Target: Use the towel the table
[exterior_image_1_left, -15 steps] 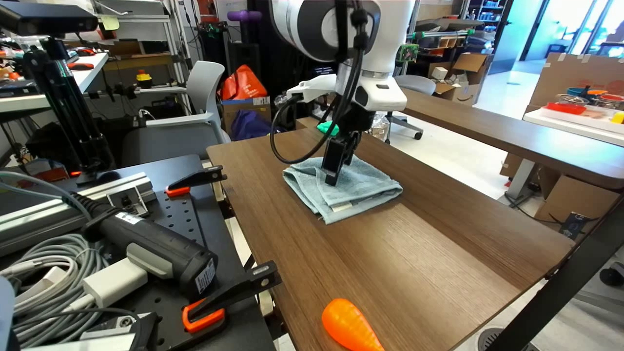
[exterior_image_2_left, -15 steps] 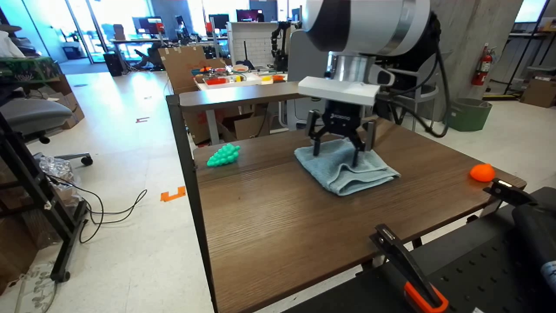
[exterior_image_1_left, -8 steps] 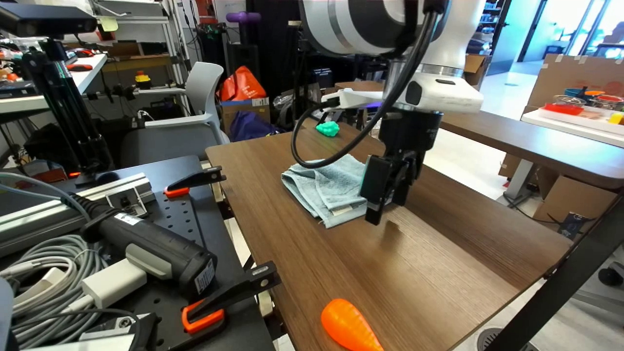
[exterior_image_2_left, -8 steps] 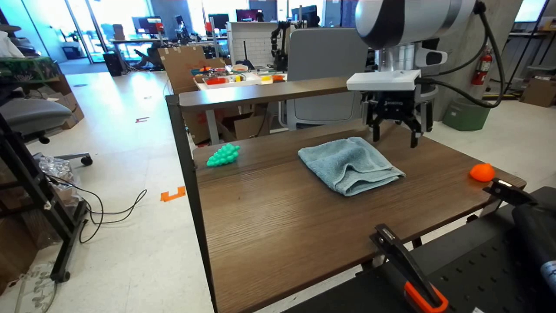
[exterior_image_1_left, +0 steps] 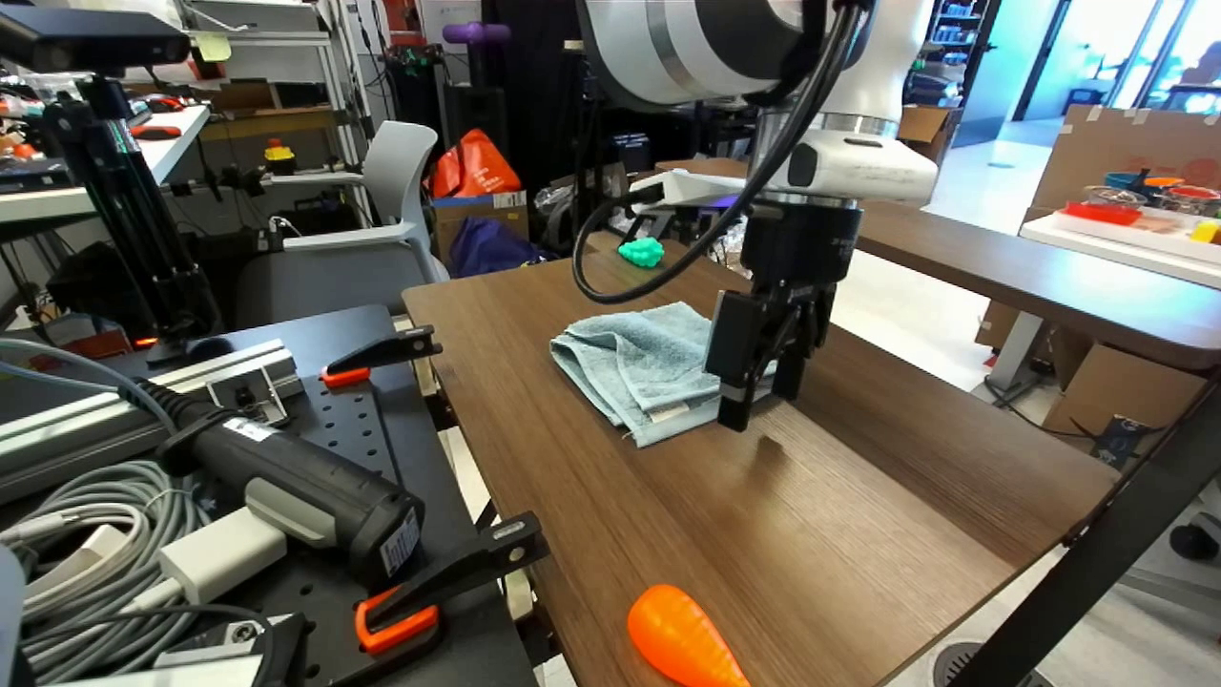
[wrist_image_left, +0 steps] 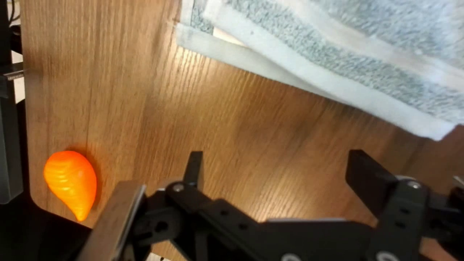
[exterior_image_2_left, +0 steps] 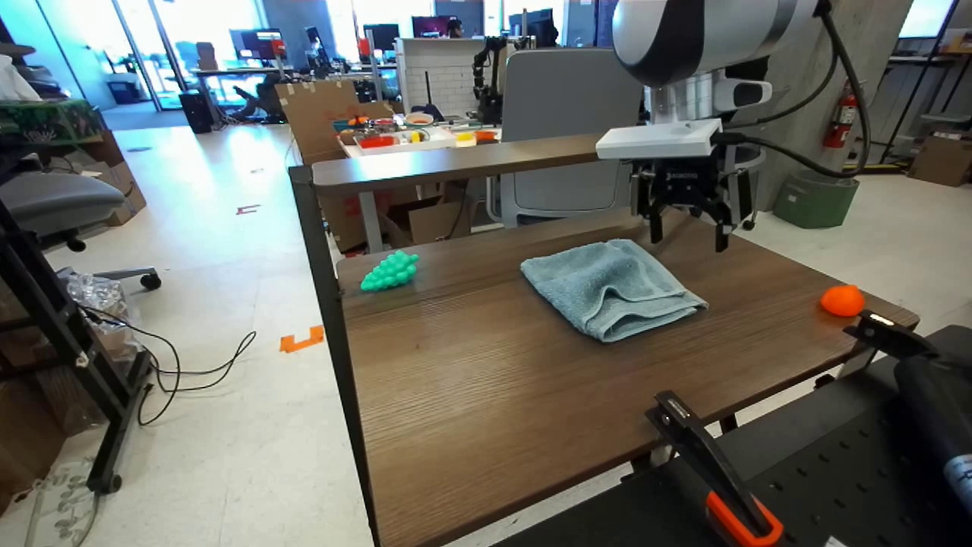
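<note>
The pale blue-green towel (exterior_image_1_left: 634, 358) lies loosely folded on the dark brown table (exterior_image_1_left: 811, 534), with a raised fold visible in an exterior view on the towel (exterior_image_2_left: 607, 281). My gripper (exterior_image_2_left: 689, 245) hangs above the table beside the towel, pointing down, its fingers wide apart. In the wrist view nothing but the table's wood grain (wrist_image_left: 119, 90) shows between the fingertips of the gripper (wrist_image_left: 276, 152). There the towel (wrist_image_left: 362, 61) fills the upper right, apart from the fingers. Part of the towel is covered by the gripper in an exterior view (exterior_image_1_left: 761, 410).
An orange rounded object (exterior_image_1_left: 682, 634) rests near one end of the table; a green bumpy object (exterior_image_2_left: 390, 271) sits near the opposite end. Black clamps with orange parts (exterior_image_1_left: 458, 577) reach over from a dark cart holding a handheld tool (exterior_image_1_left: 296, 477) and cables. A black post (exterior_image_2_left: 326, 304) stands at the table's edge.
A second ago my gripper was down on the towel. It has since risen off and moved sideways past the towel's edge; over the last half second it shifted only slightly. The towel stayed on the table.
</note>
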You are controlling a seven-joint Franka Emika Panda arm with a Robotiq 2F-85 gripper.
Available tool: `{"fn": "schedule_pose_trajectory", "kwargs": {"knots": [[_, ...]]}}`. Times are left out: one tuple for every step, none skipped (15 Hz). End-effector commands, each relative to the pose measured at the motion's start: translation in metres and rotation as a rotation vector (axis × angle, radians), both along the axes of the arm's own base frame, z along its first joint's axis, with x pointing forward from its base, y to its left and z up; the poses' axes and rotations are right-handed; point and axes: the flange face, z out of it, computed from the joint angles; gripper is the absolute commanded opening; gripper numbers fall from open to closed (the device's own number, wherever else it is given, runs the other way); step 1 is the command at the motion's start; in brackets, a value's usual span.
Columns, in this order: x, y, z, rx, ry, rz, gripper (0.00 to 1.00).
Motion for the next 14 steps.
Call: {"fn": "schedule_pose_trajectory", "kwargs": {"knots": [[-0.010, 0.036, 0.035, -0.003, -0.068, 0.085, 1.00], [-0.010, 0.045, 0.038, 0.000, -0.077, 0.105, 1.00], [-0.010, 0.057, 0.037, 0.000, -0.072, 0.126, 1.00], [-0.008, 0.065, 0.033, 0.011, -0.071, 0.144, 1.00], [-0.008, 0.075, 0.029, 0.021, -0.067, 0.157, 1.00], [-0.007, 0.083, 0.019, 0.031, -0.056, 0.167, 1.00], [-0.008, 0.092, 0.011, 0.047, -0.040, 0.182, 1.00], [-0.010, 0.101, 0.003, 0.057, -0.040, 0.197, 1.00], [-0.012, 0.110, -0.007, 0.067, -0.052, 0.216, 1.00], [-0.014, 0.120, -0.016, 0.080, -0.083, 0.239, 1.00], [-0.015, 0.127, -0.027, 0.098, -0.115, 0.262, 1.00], [-0.018, 0.133, -0.040, 0.102, -0.156, 0.290, 1.00], [-0.021, 0.137, -0.053, 0.106, -0.189, 0.315, 1.00], [-0.024, 0.138, -0.066, 0.110, -0.215, 0.342, 1.00]]}}
